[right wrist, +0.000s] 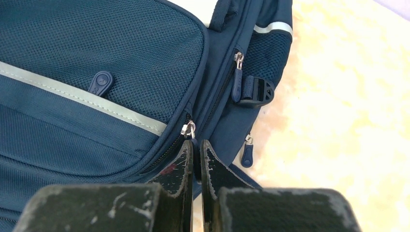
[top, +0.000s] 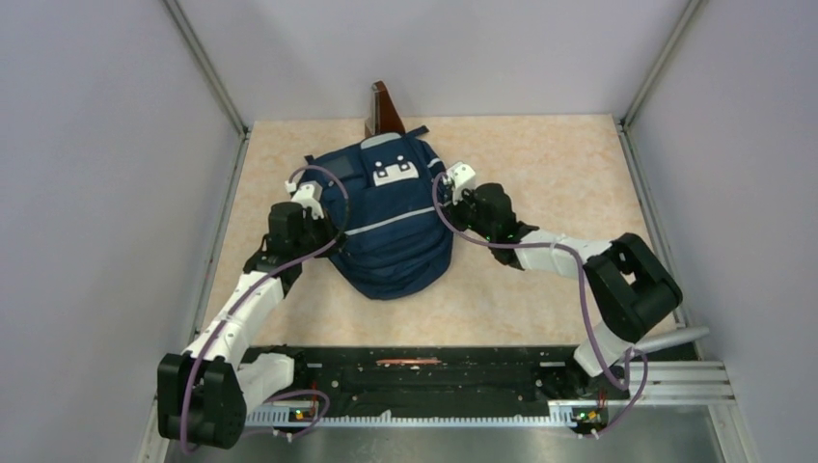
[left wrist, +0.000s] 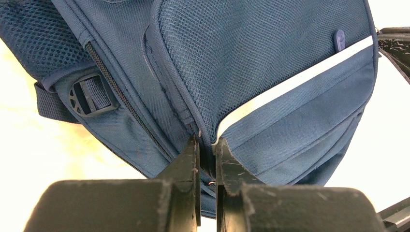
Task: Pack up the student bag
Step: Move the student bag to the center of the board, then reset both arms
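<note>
Both pairs of fingers are closed: the left gripper [left wrist: 208, 145] pinches a seam of the student bag [top: 395, 227], the right gripper [right wrist: 196, 147] a zipper pull [right wrist: 189, 130] — probably best drawn along its track, fabric held taut.

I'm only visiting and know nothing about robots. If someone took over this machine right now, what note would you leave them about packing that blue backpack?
Left gripper: shut, pinching a seam on one side of the navy blue fabric student bag.
Right gripper: shut at a metal zip slider on the bag's other side; unclear whether it grips the pull.
Bag: lying front-up in the middle of the beige table; a brown upright object stands beyond its far end.
Done: both arms are at the bag.
Left: open a zip, load items, close. No open compartment is visible.
</note>
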Controlling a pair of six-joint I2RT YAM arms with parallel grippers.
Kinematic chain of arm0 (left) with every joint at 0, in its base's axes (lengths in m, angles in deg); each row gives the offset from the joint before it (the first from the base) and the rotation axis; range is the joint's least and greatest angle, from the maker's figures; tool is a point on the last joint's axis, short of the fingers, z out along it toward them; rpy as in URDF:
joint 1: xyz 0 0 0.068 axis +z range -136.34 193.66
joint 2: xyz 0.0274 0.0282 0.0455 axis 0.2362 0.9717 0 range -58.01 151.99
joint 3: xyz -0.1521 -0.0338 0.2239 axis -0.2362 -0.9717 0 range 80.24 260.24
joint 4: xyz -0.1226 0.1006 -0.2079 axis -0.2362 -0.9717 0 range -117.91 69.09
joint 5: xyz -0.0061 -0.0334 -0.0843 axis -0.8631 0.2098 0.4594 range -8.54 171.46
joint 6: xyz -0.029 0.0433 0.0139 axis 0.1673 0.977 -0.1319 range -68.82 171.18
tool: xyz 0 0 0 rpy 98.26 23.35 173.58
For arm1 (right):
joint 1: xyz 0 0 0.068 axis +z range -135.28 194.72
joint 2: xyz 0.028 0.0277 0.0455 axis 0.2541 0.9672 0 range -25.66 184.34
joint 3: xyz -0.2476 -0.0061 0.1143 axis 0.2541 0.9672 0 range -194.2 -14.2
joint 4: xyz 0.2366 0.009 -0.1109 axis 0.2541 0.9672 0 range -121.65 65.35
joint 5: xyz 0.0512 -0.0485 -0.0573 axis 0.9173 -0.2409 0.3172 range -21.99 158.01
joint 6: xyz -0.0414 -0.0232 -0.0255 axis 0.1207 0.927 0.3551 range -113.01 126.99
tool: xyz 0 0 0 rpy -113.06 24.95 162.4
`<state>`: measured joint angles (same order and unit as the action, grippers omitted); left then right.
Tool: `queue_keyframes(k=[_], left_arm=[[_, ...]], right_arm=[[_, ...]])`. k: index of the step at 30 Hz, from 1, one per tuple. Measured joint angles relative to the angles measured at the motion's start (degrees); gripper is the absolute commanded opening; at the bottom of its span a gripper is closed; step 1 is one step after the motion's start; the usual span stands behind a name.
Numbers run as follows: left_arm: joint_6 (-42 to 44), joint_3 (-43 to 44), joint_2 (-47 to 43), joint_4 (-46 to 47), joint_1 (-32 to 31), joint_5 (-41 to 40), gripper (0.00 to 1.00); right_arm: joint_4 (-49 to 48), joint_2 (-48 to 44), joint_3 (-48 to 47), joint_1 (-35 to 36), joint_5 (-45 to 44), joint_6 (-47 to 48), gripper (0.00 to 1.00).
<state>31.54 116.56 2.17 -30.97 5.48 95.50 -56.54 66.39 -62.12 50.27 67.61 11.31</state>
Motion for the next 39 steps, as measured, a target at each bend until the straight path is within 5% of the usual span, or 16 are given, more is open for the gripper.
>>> queue_keyframes(k=[12, 14, 15, 18, 22, 30, 39], left_arm=[[1.5, 0.0, 0.0, -0.1, 1.0, -3.7, 0.00], [1.6, 0.0, 0.0, -0.1, 1.2, -4.1, 0.00], [1.6, 0.0, 0.0, -0.1, 1.2, -4.3, 0.06], [1.7, 0.0, -0.3, -0.8, 1.2, -4.7, 0.51], [2.5, 0.0, -2.8, -3.4, 1.9, -6.9, 0.78], [0.5, 0.0, -13.1, -4.2, 2.2, -12.1, 0.82], [-4.1, 4.1, -22.3, -11.4, 2.2, -24.2, 0.88]], right_arm=[[-4.7, 10.5, -8.7, -0.9, 7.6, 10.0, 0.00], [-5.4, 11.1, -9.3, -0.9, 8.1, 10.3, 0.11], [-5.7, 11.2, -9.4, -0.9, 8.3, 10.3, 0.24], [-6.6, 11.2, -9.4, -1.2, 7.5, 9.7, 0.57], [-8.2, 8.5, -8.0, -3.5, 5.0, 7.6, 0.71], [-3.3, -8.5, 0.3, -5.6, 0.6, -1.0, 0.75], [18.4, -35.6, 9.6, -15.9, -9.9, -13.5, 0.81]])
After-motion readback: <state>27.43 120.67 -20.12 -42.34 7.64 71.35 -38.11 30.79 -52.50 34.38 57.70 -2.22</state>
